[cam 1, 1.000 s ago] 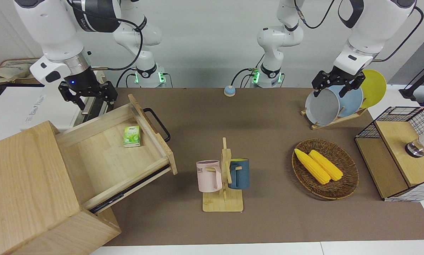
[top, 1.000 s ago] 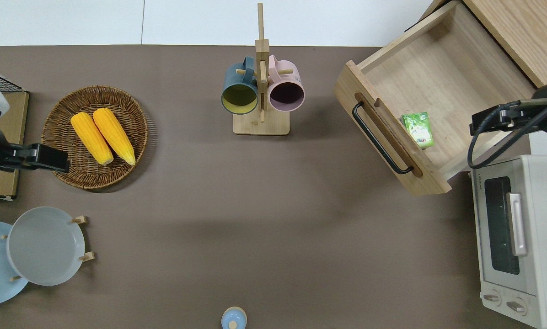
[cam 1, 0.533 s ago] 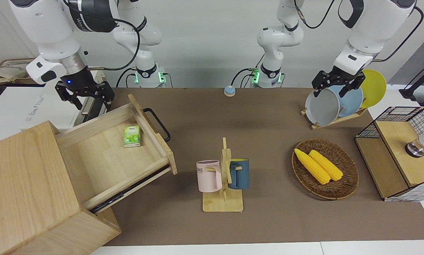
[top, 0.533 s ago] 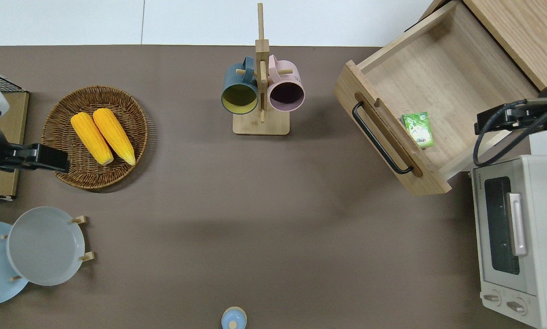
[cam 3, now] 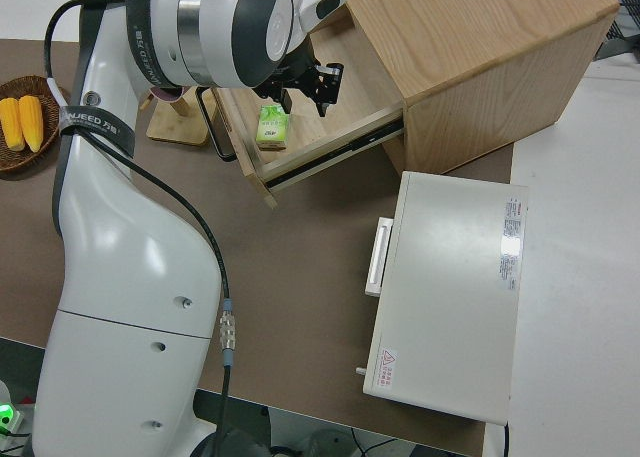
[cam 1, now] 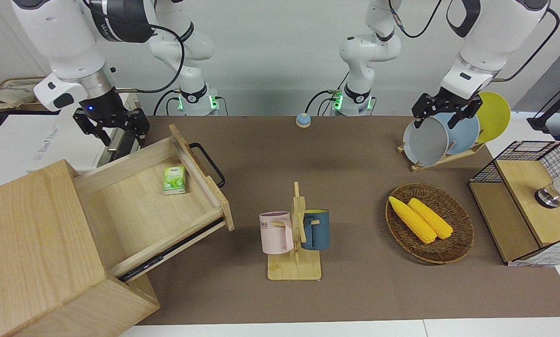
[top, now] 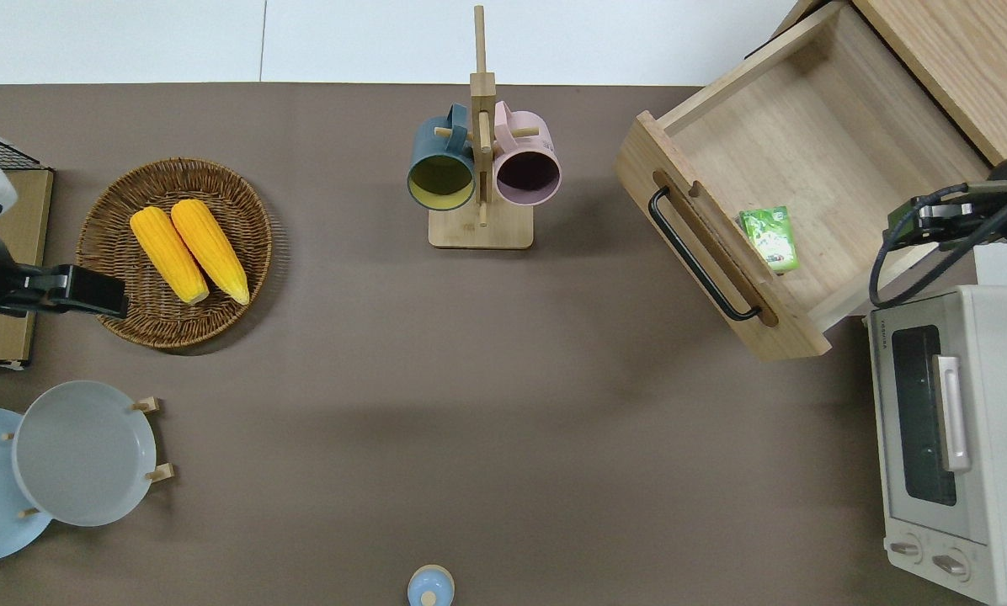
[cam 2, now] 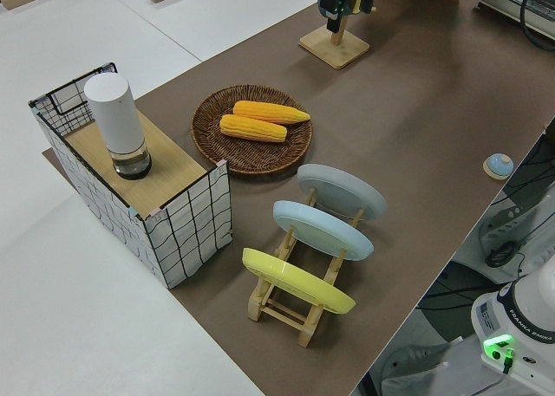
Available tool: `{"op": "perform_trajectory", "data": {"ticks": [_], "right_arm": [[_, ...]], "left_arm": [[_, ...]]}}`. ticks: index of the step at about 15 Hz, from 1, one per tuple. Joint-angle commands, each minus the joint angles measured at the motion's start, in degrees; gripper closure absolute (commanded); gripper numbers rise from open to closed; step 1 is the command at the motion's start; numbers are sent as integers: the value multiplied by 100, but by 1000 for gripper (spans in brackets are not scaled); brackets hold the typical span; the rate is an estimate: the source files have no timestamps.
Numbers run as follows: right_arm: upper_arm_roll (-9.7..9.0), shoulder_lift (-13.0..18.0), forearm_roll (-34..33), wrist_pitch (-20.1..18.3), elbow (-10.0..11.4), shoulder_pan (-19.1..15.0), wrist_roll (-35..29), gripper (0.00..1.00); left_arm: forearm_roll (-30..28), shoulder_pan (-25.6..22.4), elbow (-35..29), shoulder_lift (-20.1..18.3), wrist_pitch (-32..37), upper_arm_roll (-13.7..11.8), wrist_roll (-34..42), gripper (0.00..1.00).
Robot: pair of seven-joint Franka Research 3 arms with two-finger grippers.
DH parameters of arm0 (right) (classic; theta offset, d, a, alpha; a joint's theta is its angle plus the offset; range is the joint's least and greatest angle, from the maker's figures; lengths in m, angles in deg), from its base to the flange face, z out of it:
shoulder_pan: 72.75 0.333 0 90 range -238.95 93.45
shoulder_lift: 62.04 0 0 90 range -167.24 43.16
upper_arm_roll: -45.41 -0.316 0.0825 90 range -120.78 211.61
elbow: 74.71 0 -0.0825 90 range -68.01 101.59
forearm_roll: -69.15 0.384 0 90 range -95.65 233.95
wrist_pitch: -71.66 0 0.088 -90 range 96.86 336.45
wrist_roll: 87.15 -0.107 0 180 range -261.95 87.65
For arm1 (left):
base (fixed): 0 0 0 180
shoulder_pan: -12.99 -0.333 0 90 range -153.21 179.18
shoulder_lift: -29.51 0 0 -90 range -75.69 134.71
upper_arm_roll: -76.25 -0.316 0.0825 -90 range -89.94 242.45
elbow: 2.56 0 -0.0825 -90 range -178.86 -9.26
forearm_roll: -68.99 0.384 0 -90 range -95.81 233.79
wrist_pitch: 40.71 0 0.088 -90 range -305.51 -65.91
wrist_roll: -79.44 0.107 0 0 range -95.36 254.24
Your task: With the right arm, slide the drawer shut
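The right pincer [cam 1: 111, 125] has lifted and pulled back toward the robots since a second ago, and now it hangs spread open, holding nothing, over the drawer edge beside the toaster oven. The drawer hasn't budged: fully pulled out of the cabinet [cam 1: 36, 252] at the table [cam 1: 355, 299] corner on the right arm's end, farthest from the robots. It looks like stiff wood on rails, so it should slide under a steady push. My pick is the flat front panel beside the black loop handle [cam 1: 208, 163], pushed squarely so it won't jam. One green packet [cam 1: 173, 179] lies inside. Count-up: one drawer, one handle, two mugs [cam 1: 276, 232], two corn cobs [cam 1: 420, 218], three plates [cam 2: 323, 229]. Left arm is parked.
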Motion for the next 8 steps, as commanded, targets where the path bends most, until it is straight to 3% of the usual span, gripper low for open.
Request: {"op": "perform_trajectory", "data": {"ticks": [1, 8], "right_arm": [[-76, 20, 186, -48, -3, -76, -4, 1000], [-102, 46, 177, -197, -73, -41, -39, 1000]], "left_arm": [[102, 39, 58, -25, 103, -2, -60, 7], [102, 39, 49, -25, 103, -2, -60, 7]]}}
